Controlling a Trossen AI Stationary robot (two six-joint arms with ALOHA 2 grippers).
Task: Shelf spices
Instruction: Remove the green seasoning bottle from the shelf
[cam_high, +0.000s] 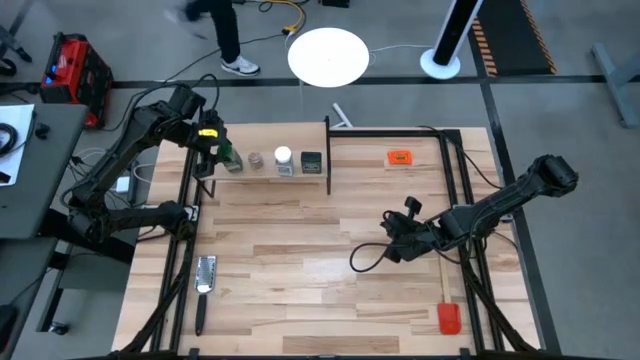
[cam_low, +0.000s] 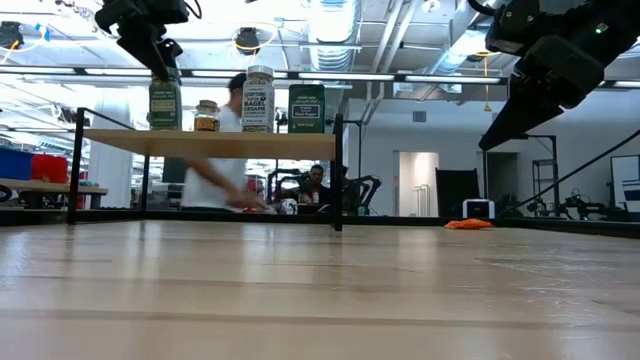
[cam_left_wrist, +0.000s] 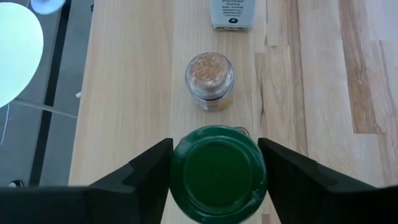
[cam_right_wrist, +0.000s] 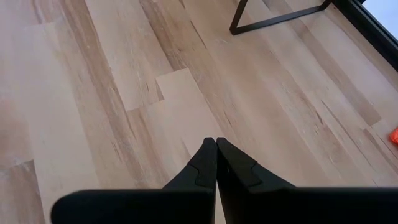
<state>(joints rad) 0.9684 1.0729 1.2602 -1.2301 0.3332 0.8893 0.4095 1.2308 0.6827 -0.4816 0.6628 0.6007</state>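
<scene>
4 spices stand on the shelf; left fingers flank the green-lidded jar, right fingers clenched.

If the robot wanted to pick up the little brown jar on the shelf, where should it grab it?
Probably around the brownish jar just under its round top, coming straight down from above. It stands upright on the shelf, with the green-lidded jar and clear jar close beside it, so fingers likely fit best front and back.

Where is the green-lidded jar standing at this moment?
In the high view, the green-lidded jar stands at the left end of the shelf, beside the brownish jar, between the left gripper's fingers.
</scene>
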